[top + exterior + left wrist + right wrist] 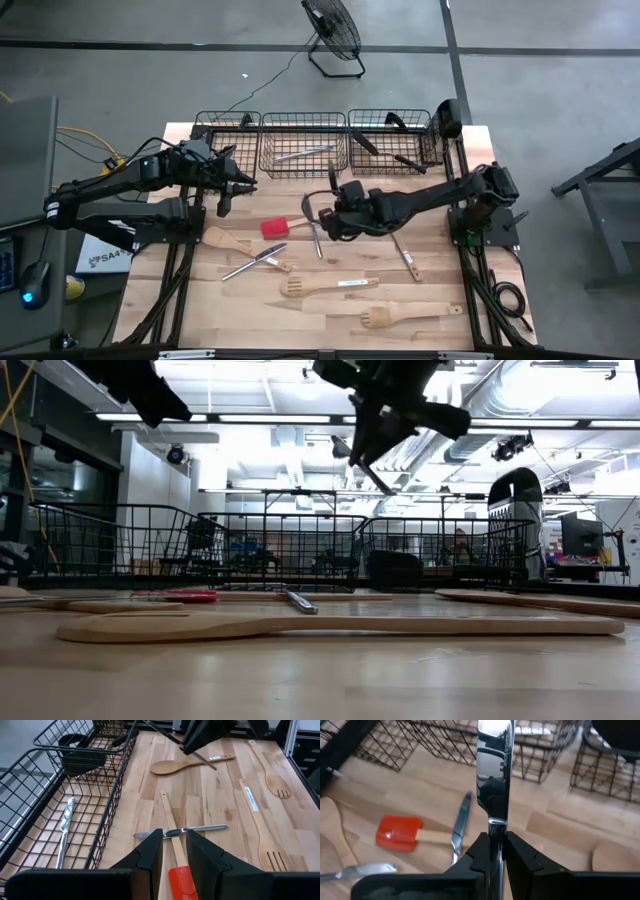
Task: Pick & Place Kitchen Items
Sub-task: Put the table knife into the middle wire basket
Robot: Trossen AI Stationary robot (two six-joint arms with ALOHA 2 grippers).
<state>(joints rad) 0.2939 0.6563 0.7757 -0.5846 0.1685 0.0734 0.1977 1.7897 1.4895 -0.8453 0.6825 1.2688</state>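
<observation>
The right pincer (492, 851) is clamped on a silver knife (493, 780), held above the tabletop's (440, 335) middle, so the carry step is in hand. Next I judge it must travel to the wire baskets (304, 145) along the far edge and let go over one. The left pincer (228, 186) waits narrowly parted and empty near the far left corner. The right wrist view shows the grip; the high view shows wooden spatulas (325, 286) toward the near edge.

My right gripper (322, 212) sits mid-frame in the high view, fingers clamped on a silver knife (494, 775). My left gripper (232, 186) hovers upper left, fingers parted.
</observation>
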